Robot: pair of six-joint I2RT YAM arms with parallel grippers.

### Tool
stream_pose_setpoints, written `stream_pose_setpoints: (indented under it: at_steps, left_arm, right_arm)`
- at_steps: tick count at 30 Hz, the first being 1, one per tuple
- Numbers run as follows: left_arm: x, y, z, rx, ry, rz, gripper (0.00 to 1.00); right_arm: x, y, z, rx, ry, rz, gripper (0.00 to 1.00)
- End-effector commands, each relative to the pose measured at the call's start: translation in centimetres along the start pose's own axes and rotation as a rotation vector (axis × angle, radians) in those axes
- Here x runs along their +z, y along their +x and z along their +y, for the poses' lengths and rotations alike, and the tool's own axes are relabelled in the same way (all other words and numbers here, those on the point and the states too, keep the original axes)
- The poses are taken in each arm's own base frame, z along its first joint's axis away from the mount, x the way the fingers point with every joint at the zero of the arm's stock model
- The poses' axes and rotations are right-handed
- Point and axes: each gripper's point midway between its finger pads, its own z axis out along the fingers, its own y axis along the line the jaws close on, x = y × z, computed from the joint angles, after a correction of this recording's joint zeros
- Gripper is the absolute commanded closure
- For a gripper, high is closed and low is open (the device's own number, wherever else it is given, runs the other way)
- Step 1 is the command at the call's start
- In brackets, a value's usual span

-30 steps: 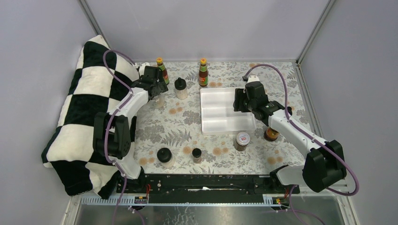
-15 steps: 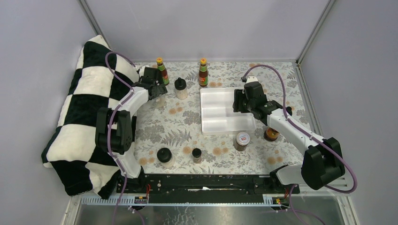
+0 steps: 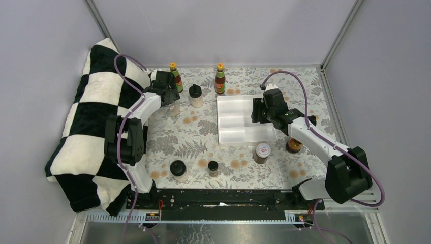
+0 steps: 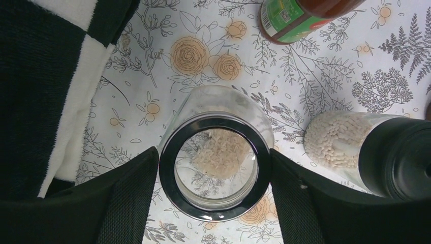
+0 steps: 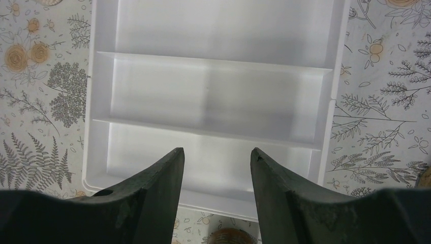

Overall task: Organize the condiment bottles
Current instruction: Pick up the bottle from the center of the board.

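Worktop (image 3: 203, 134): floral sheet carrying bottles scattered around a white tray (image 3: 235, 122).
Right fingers (image 5: 162, 175): hanging spread over the tray, holding nothing.
Left fingers (image 4: 134, 190): closing in on both sides of the clear-lidded jar (image 4: 213, 109), which is standing far-left on the worktop, just beside a black-lidded jar (image 4: 373, 152).
Handling: judging the jar rigid, light, nearly empty and smooth-walled. Gripping across the black lid band is looking safest, and slipping is the main risk.
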Motion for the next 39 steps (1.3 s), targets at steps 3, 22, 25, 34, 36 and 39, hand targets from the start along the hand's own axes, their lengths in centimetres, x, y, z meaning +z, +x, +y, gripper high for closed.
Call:
stream_pose_setpoints:
  at_steps: [3, 22, 25, 34, 36, 39]
  left_arm:
    - [-1.2, -1.6, -0.9, -0.034, 0.052, -0.031, 0.23]
    - [-6.1, -2.0, -2.1, 0.018, 0.083, -0.068, 0.43]
    - [-7.4, -2.3, -2.7, 0.038, 0.099, -0.075, 0.43]
    - [-12.6, -3.0, -5.6, 0.109, 0.184, -0.111, 0.43]
    - [-13.9, -3.1, -6.7, 0.132, 0.209, -0.118, 0.43]
    - [-16.3, -3.5, -8.9, 0.171, 0.266, -0.141, 0.43]
  right_arm:
    - [0.5, 0.4, 0.6, -0.005, -0.03, 0.005, 0.42]
    - [0.3, 0.5, 0.8, 0.006, -0.041, -0.001, 0.43]
    - [0.1, 0.4, 0.8, 0.008, -0.043, -0.004, 0.43]
    - [-1.0, -0.8, 1.1, 0.013, -0.053, -0.034, 0.43]
    - [-1.3, -1.1, 1.2, 0.015, -0.055, -0.044, 0.43]
    - [-1.8, -1.7, 1.3, 0.017, -0.058, -0.053, 0.43]
